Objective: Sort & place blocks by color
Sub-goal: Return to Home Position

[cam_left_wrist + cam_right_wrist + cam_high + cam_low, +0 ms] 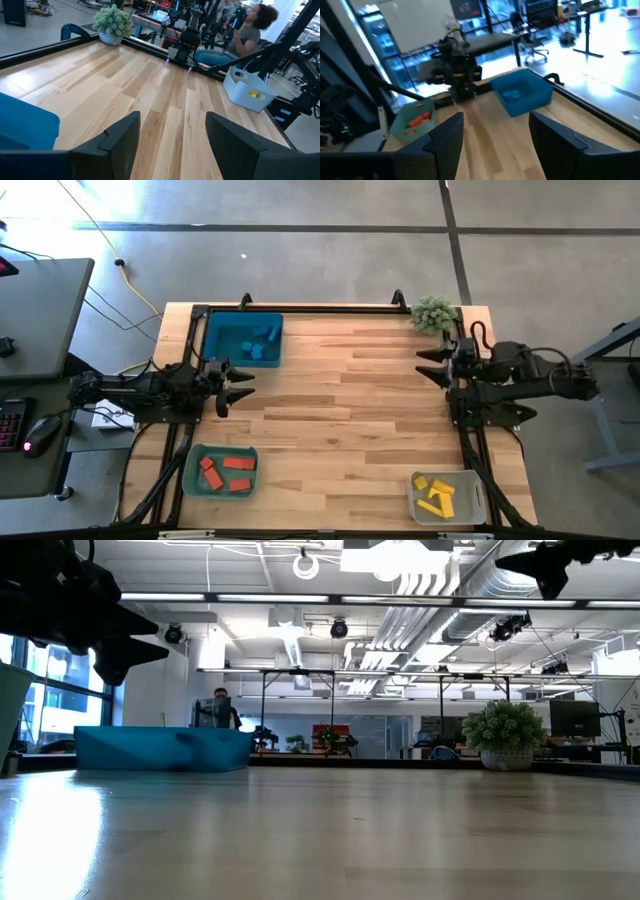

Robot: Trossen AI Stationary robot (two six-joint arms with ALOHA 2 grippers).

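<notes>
Seen from above, the left gripper (238,385) hangs just beside the blue bin (243,338), jaws apart and empty. The right gripper (427,366) sits across the desk (340,410) from that bin, also spread. Blue blocks (260,346) lie inside the blue bin. Red-orange blocks (228,471) lie in the green bin (190,480), well apart along the same side, and yellow blocks (436,495) fill the clear bin (470,505) diagonally opposite. At desk level, a plant (505,735) stands well apart from the blue bin. Each wrist view shows 2 parted fingers over bare wood.
</notes>
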